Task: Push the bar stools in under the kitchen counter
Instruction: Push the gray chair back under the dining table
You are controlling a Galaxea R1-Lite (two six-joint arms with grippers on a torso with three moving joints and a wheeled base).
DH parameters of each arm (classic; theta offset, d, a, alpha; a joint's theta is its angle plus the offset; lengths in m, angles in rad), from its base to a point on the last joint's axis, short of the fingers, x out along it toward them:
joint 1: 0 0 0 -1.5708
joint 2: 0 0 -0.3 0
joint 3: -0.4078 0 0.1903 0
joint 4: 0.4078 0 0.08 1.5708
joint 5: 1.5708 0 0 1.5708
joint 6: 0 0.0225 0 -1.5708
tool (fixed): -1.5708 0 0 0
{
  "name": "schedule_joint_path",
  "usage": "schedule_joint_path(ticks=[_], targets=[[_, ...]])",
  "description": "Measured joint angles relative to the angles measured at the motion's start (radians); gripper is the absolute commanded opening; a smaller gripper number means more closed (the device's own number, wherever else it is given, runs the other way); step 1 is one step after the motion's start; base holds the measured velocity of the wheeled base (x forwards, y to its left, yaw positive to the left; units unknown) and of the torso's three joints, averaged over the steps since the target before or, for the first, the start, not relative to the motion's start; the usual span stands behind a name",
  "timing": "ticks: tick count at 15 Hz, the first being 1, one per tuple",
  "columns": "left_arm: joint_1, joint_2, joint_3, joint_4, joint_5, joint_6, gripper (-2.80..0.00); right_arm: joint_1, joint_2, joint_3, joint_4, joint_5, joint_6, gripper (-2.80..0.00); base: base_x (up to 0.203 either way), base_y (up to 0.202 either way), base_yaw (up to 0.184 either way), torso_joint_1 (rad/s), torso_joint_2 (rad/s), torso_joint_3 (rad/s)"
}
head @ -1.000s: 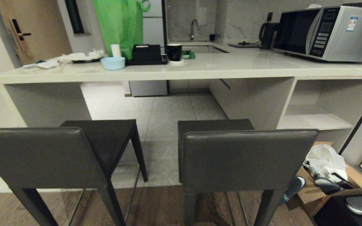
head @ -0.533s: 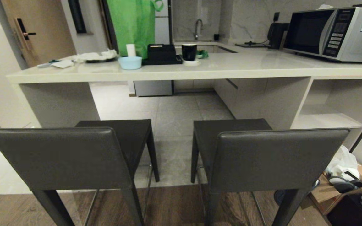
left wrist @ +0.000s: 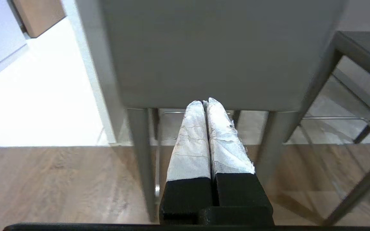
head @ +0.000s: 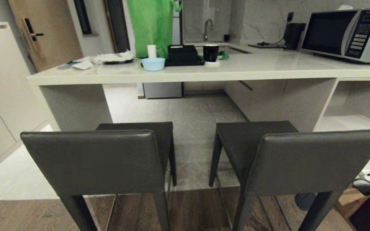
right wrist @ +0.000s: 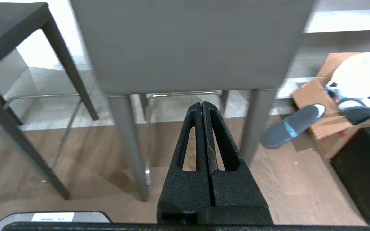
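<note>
So far nothing pushed: I see both dark grey leather-backed bar stools, left [head: 98,160] and right [head: 313,160], standing out from pale stone-topped kitchen counter [head: 204,72], seats short of its edge. Left gripper [left wrist: 206,106] and right gripper [right wrist: 202,107] pinched closed, empty, each facing a backrest. Both pushes left.

wooden door [head: 45,35], pale floor tiles [head: 191,118], wood flooring [head: 21,215]

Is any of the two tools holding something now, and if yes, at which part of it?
Nothing is held. The left tool and the right tool are both shut on nothing, each pointing at a stool's backrest.
</note>
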Motion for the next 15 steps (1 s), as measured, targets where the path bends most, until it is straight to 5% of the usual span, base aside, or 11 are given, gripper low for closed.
schedule_joint_path(ticks=[15], targets=[[0.001, 0.0, 0.0, 0.0, 0.0, 0.001, -2.8, 0.0, 0.0, 0.004, -0.015, -0.001, 0.001, -2.8, 0.0, 0.195, -0.001, 0.002, 0.0, 0.002]])
